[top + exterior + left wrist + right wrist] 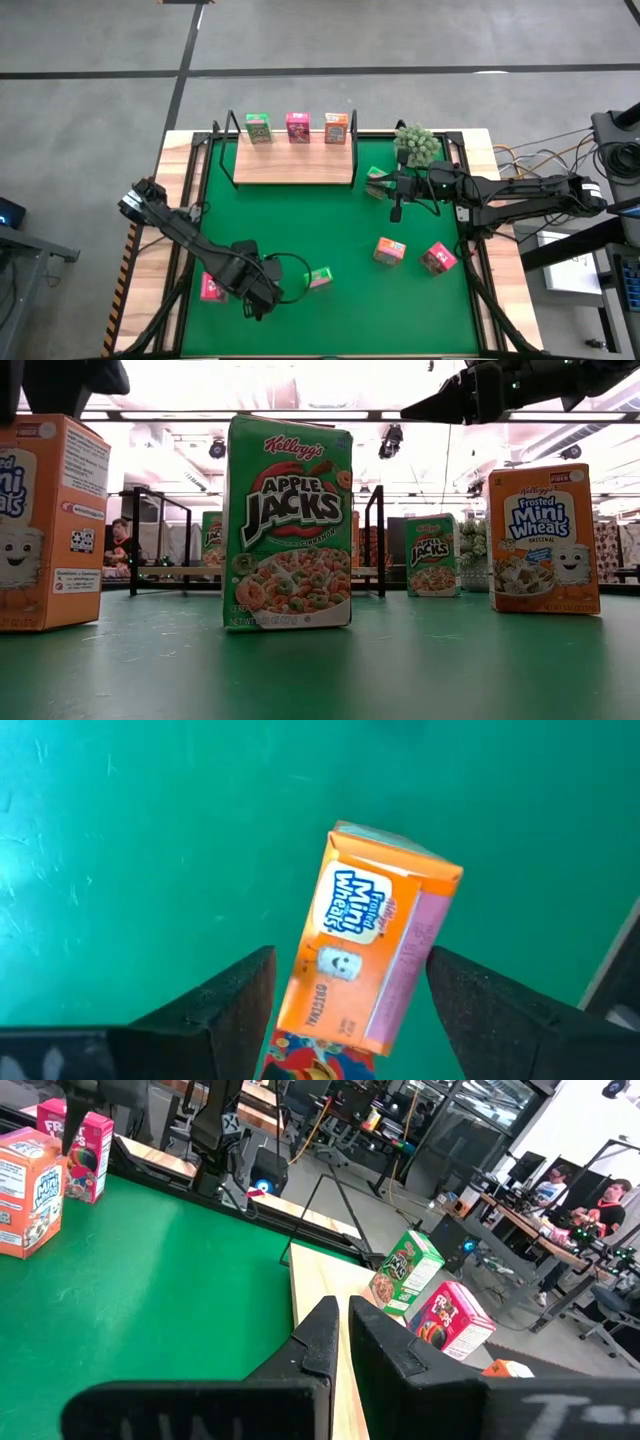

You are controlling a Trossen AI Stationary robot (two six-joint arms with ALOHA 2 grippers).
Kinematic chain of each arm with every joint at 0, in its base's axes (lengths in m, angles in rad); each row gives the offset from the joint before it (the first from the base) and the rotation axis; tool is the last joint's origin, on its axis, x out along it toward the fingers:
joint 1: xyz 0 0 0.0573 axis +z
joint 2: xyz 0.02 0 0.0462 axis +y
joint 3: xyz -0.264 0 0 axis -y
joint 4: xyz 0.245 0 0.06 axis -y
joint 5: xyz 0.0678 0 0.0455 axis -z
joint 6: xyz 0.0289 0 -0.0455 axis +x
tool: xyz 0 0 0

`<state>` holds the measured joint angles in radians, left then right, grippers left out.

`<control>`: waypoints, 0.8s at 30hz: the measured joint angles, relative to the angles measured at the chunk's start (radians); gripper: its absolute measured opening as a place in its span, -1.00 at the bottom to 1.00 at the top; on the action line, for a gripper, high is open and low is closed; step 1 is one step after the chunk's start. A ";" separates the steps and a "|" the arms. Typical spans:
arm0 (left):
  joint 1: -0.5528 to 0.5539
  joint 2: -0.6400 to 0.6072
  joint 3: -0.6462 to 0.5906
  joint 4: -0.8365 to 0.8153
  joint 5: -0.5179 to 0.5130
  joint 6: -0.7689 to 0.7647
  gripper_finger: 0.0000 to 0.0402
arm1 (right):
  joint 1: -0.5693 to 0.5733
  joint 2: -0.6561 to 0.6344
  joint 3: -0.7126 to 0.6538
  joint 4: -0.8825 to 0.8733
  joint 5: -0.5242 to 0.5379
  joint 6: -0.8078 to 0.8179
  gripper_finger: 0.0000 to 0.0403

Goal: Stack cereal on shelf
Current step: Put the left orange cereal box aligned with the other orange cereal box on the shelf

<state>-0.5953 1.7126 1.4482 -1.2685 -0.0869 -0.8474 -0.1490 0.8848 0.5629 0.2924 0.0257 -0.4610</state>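
Observation:
The wooden shelf (290, 168) stands at the far middle of the mat, with a green, a pink (297, 127) and an orange cereal box on its top step. My left gripper (350, 970) hangs open over an orange cereal box (370, 945) near the near edge; its fingers flank the box without touching it. That box stands on its base on the mat (40, 525). My right gripper (343, 1315) is shut and empty, raised off the mat beside the shelf's right end (396, 210). A green box (378, 180) stands close by it.
Loose on the green mat are a green box (319, 278), a pink box (211, 288), an orange box (389, 250) and another pink box (439, 258). A small bushy plant (417, 145) sits at the far right. People sit at desks beyond the table.

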 joint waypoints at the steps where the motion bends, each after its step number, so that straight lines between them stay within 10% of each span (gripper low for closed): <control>1: 0.000 0.000 -0.009 0.002 -0.001 0.000 0.21 | 0.000 0.000 0.000 0.000 0.000 0.000 -0.91; 24: 0.000 0.001 -0.056 0.096 -0.009 0.024 -0.17 | 0.000 0.000 0.000 -0.001 0.000 0.009 -0.91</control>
<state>-0.5949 1.7134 1.3918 -1.1722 -0.0957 -0.8235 -0.1487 0.8848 0.5629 0.2916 0.0257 -0.4523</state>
